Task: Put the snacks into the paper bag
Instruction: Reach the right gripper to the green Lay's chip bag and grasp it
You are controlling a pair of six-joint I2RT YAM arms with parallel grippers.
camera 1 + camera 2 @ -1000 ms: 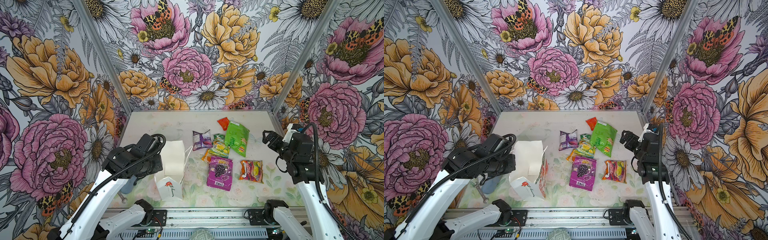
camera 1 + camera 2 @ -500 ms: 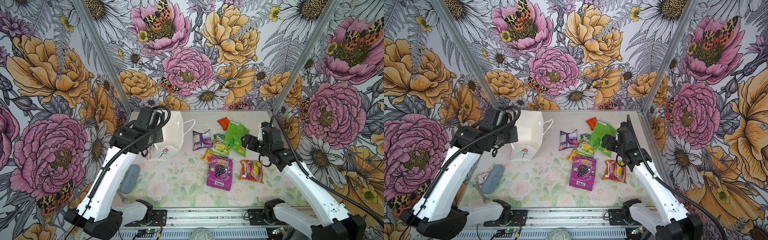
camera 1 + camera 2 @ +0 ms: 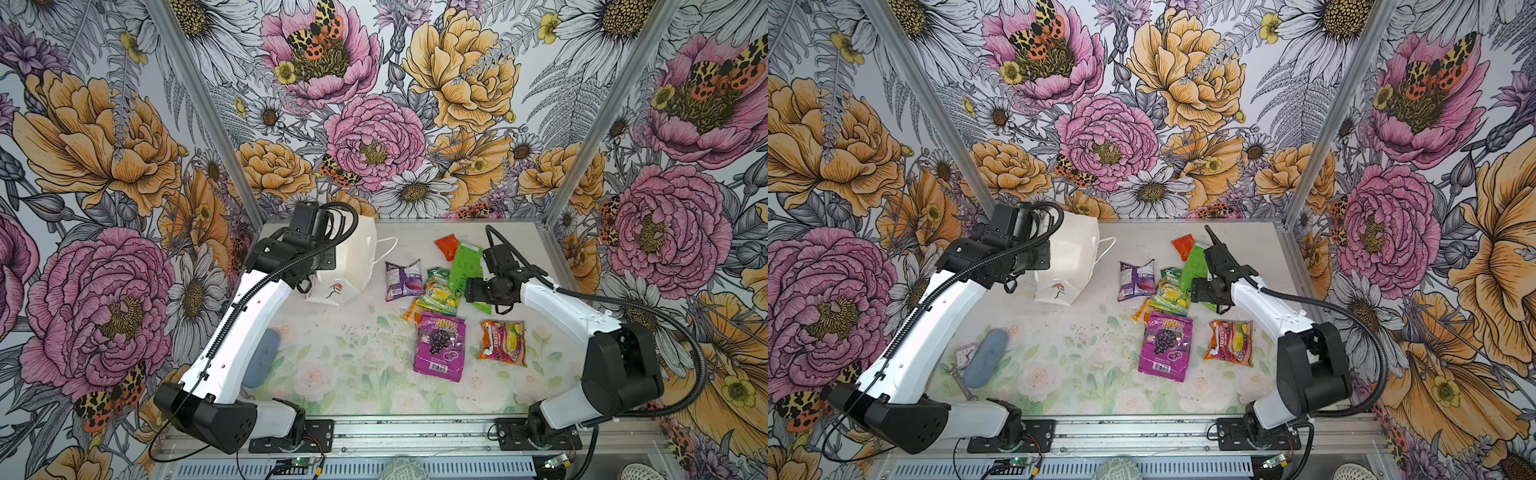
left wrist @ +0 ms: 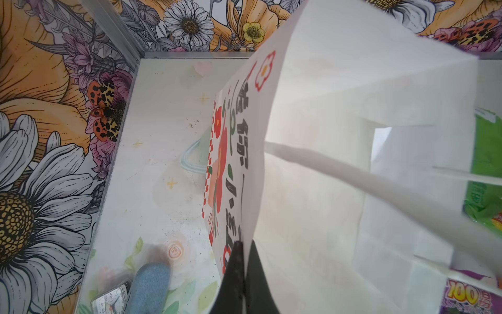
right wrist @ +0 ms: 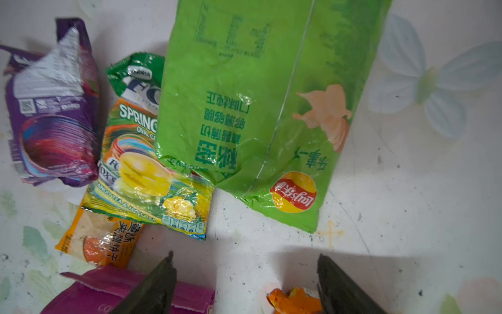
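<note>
Now, two changes in the last sec. The paper bag [image 3: 353, 257] stood at front-left, mouth up; it's now in the back-left corner, just left of the snacks. L gripper [image 4: 242, 254] is clamped tight on one wall at the bag's rim. R arm has swung in from the right side and sits over the pile.

R gripper [image 5: 244, 258]: fingers wide apart, empty, closing slightly. It's over bare table [image 5: 380, 204], just off the logo end of the green chip bag [image 5: 244, 108], w/ the grape pouch [image 3: 440, 347] and orange-red fruit pkt [image 3: 503, 343] to either side.

Meaning, as I read it: bag is staged close so each carry is short. First pick is about to start; nothing loaded yet.

Orientation:
- Bag: looks tipped, not square upright. Rose panel faces front, mouth up and toward the snack side, cord handle trailing that way. Can't tell if the base touches down.
- Chip bag: flat, long axis approx back-to-front, logo end nearest R fingers, far end by the red pkt [image 3: 446, 246].
</note>
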